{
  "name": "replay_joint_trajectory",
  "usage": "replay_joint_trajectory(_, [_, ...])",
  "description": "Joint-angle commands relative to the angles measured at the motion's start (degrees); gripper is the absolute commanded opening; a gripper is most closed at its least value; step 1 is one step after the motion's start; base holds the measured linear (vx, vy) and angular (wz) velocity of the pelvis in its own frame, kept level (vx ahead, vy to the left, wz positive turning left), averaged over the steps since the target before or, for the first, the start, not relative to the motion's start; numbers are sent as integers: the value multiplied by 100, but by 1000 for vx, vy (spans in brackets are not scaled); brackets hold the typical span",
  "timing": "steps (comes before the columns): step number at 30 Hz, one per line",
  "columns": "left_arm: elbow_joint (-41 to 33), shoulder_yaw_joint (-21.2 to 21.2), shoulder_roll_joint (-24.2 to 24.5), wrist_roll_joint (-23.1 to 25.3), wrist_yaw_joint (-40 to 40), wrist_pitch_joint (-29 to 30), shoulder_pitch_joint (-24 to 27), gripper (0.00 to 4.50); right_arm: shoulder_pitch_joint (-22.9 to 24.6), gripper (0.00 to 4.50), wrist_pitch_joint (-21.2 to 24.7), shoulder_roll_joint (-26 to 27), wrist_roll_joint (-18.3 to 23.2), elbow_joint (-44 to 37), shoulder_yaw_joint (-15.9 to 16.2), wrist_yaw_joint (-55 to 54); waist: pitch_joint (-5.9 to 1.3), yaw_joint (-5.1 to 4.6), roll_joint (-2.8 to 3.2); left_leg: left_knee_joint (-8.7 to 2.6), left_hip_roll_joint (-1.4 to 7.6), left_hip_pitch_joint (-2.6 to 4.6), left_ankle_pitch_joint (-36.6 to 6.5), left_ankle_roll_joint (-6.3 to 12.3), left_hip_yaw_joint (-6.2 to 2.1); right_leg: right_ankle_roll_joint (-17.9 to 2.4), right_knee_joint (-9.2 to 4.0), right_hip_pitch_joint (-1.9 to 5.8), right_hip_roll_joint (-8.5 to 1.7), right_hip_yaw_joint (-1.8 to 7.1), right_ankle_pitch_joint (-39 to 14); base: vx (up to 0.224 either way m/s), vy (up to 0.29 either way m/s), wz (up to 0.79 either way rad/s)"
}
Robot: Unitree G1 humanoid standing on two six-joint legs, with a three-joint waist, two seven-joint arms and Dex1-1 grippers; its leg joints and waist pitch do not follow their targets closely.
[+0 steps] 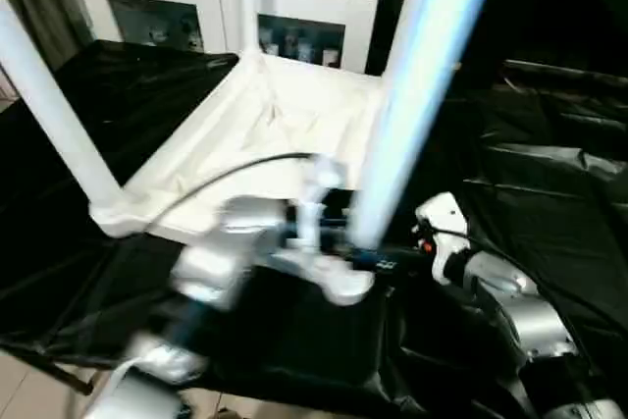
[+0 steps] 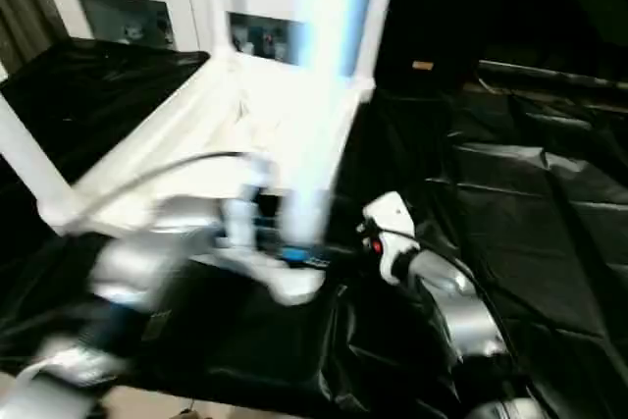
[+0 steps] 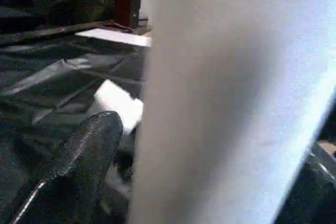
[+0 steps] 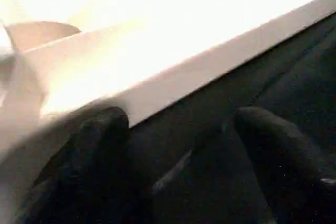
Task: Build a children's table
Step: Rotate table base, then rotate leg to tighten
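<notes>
Black sheeting [image 1: 549, 193] covered the work surface on which the children's table top [image 1: 265, 134] lay upside down, its ribbed underside facing up, with a white glass-doored cabinet [image 1: 226, 7] standing behind it. Three legs were already seated and upright: one at the top's near left corner [image 1: 54, 115] and the others at its far corners [image 1: 248, 2], just in front of the cabinet. A further leg [image 1: 412, 95] stood at the top's near right corner, slightly tilted, and the left gripper [image 1: 329, 233] was clamped around its lower end; in the left wrist view a black finger [image 3: 79, 166] pressed against the white shaft [image 3: 226, 103]. The right gripper [image 4: 178, 145] sat just beside the top's near rim [image 4: 210, 66], fingers spread, one fingertip [image 4: 100, 129] touching the underside of the edge and nothing pinched between them.

By the look of it, the step in hand was seating that leg in its corner socket. The next move would call for bringing the leg plumb over the socket and pressing or twisting it home while the right gripper steadied the top against sliding on the slick sheeting. No other leg would need fitting afterwards.

No brand, label or legible writing could be made out anywhere; the small items behind the cabinet's glass were too blurred to identify.
</notes>
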Motion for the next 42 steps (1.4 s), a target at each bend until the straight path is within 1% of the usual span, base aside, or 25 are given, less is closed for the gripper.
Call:
replay_joint_trajectory(1, [432, -73, -171, 355, 468, -371, -255, 450, -48, 407, -42, -75, -64, 40, -70, -89, -356, 6, 11, -379, 19, 107, -1243, 178, 23, -1393, -368, 283, -83, 52, -381, 0, 0, 0])
replay_joint_trajectory(2, [640, -80, -213, 482, 616, -569, -347, 450, -49, 413, -39, -115, -68, 54, -116, -134, -345, -3, 44, -385, 12, 98, -1283, 169, 22, -1367, -381, 279, -76, 53, -447, 0, 0, 0])
replay_joint_trajectory(3, [814, -85, -239, 586, 728, -740, -421, 450, -50, 413, -35, -147, -68, 67, -153, -168, -353, -6, 13, -377, 8, 111, -1372, 151, 25, -1302, -405, 281, -78, 53, -571, 0, 0, 0])
replay_joint_trajectory(4, [964, -79, -253, 646, 785, -822, -485, 450, -49, 433, -40, -190, -60, 82, -201, -194, -352, 9, 30, -381, 9, 104, -1371, 147, 11, -1282, -410, 286, -87, 49, -614, 0, 0, 0])
replay_joint_trajectory(6, [1013, -93, -210, 668, 692, -874, -502, 450, 13, 433, -48, -345, 1, 37, -313, -107, -354, 21, -1, -378, 8, 83, -1337, 169, 10, -1289, -401, 301, -99, 47, -668, 0, 0, 0])
replay_joint_trajectory(7, [925, -118, -134, 660, 575, -821, -457, 450, 77, 433, -49, -441, 39, -42, -319, 58, -349, 21, 30, -380, 12, 83, -1324, 181, 7, -1304, -399, 294, -102, 48, -658, 0, 0, 0])
replay_joint_trajectory(8, [925, -118, -134, 660, 575, -821, -457, 450, 77, 433, -49, -441, 39, -42, -319, 58, -350, 22, 25, -376, 13, 87, -1333, 207, 11, -1308, -407, 294, -96, 46, -654, 0, 0, 0])
replay_joint_trajectory(9, [750, -155, 6, 606, 306, -695, -362, 450, 179, 433, -40, -567, 93, -182, -324, 301, -349, 27, 12, -370, 15, 84, -1310, 246, 15, -1351, -401, 291, -95, 45, -625, 0, 0, 0])
replay_joint_trajectory(11, [583, -169, 184, 487, -23, -538, -256, 450, 265, 433, -16, -687, 156, -325, -332, 486, -346, 18, 34, -380, 21, 59, -1233, 314, 1, -1410, -382, 303, -98, 35, -548, 0, 0, 0])
replay_joint_trajectory(14, [613, -174, 636, 402, -565, -516, -107, 450, 447, 433, -46, -997, 281, -658, -281, 949, -339, 16, 46, -390, 29, 93, -1415, 342, 4, -1444, -399, 279, -82, 34, -711, 0, 0, 0])
replay_joint_trajectory(17, [1065, -208, 992, 721, -658, -927, -157, 450, 708, 433, 2, -1432, 387, -1137, -90, 1645, -313, 26, 64, -413, 45, 114, -1700, 306, -8, -1333, -438, 268, -75, 38, -1019, 0, 0, 0])
replay_joint_trajectory(19, [1145, -198, 1081, 744, -752, -969, -182, 450, 801, 433, 45, -1572, 422, -1299, -35, 1878, -312, 32, 78, -426, 51, 116, -1760, 275, -12, -1287, -440, 252, -94, 42, -1108, 0, 0, 0])
replay_joint_trajectory(21, [1238, -199, 1213, 750, -948, -872, -264, 450, 889, 433, 183, -1742, 496, -1526, -45, 2071, -314, 40, 60, -431, 59, 111, -1751, 222, -15, -1343, -429, 239, -107, 41, -1108, 0, 0, 0])
replay_joint_trajectory(24, [1434, -408, 1453, 1014, -1225, -976, -408, 423, 957, 439, 314, -1983, 508, -1789, -41, 2299, -309, 72, 80, -439, 62, 113, -1737, 234, -21, -1331, -429, 245, -110, 50, -1123, 0, 0, 0])
replay_joint_trajectory(26, [1486, -543, 1516, 1162, -1266, -1040, -450, 416, 994, 439, 317, -2099, 455, -1851, -3, 2387, -311, 72, 80, -439, 59, 106, -1692, 195, -24, -1315, -419, 245, -121, 49, -1086, 0, 0, 0])
replay_joint_trajectory(27, [1499, -640, 1521, 1255, -1265, -1051, -477, 407, 1061, 439, 387, -2235, 483, -1966, 19, 2527, -308, 66, 105, -438, 64, 106, -1725, 185, -24, -1348, -424, 250, -123, 52, -1038, 0, 0, 0])
replay_joint_trajectory(30, [1507, -663, 1489, 1285, -1219, -1060, -483, 394, 1092, 439, 437, -2282, 518, -2039, 3, 2560, -320, 68, 89, -423, 61, 93, -1631, 232, -21, -1434, -409, 256, -135, 48, -917, 0, 0, 0])
replay_joint_trajectory(31, [1565, -708, 1440, 1359, -1202, -1101, -491, 384, 1155, 439, 576, -2369, 621, -2251, -38, 2643, -318, 74, 128, -422, 61, 98, -1618, 233, -27, -1453, -404, 256, -134, 47, -885, 0, 0, 0])
replay_joint_trajectory(32, [1578, -713, 1425, 1370, -1192, -1106, -492, 384, 1163, 439, 607, -2382, 641, -2291, -46, 2659, -312, 77, 94, -421, 64, 97, -1650, 247, -22, -1449, -414, 266, -130, 50, -881, 0, 0, 0])
replay_joint_trajectory(33, [1605, -739, 1385, 1406, -1175, -1109, -490, 372, 1183, 439, 698, -2420, 701, -2408, -67, 2708, -316, 80, 139, -421, 61, 100, -1651, 248, -30, -1460, -403, 264, -128, 50, -872, 0, 0, 0])
replay_joint_trajectory(35, [1635, -784, 1355, 1488, -1149, -1113, -494, 355, 1201, 439, 774, -2448, 735, -2504, -71, 2738, -314, 73, 119, -422, 64, 96, -1651, 271, -27, -1472, -414, 268, -134, 50, -884, 0, 0, 0])
replay_joint_trajectory(36, [1622, -815, 1339, 1536, -1108, -1080, -488, 350, 1202, 439, 775, -2457, 712, -2515, -56, 2731, -316, 75, 155, -418, 62, 95, -1648, 258, -30, -1482, -407, 267, -137, 51, -890, 0, 0, 0])
replay_joint_trajectory(38, [1616, -841, 1324, 1583, -1069, -1054, -486, 332, 1204, 439, 779, -2468, 689, -2528, -40, 2718, -306, 65, 133, -417, 60, 95, -1662, 256, -22, -1489, -428, 260, -135, 50, -957, 0, 0, 0])
replay_joint_trajectory(40, [1467, -870, 1264, 1648, -861, -687, -467, 312, 1186, 439, 742, -2440, 566, -2499, -26, 2598, -304, 69, 160, -413, 56, 92, -1651, 237, -25, -1458, -427, 258, -141, 51, -1103, 0, 0, 0])
replay_joint_trajectory(42, [1360, -867, 1238, 1673, -751, -382, -467, 300, 1172, 439, 765, -2406, 541, -2505, -24, 2540, -303, 64, 149, -415, 60, 95, -1642, 230, -21, -1452, -429, 254, -136, 50, -1125, 0, 0, 0])
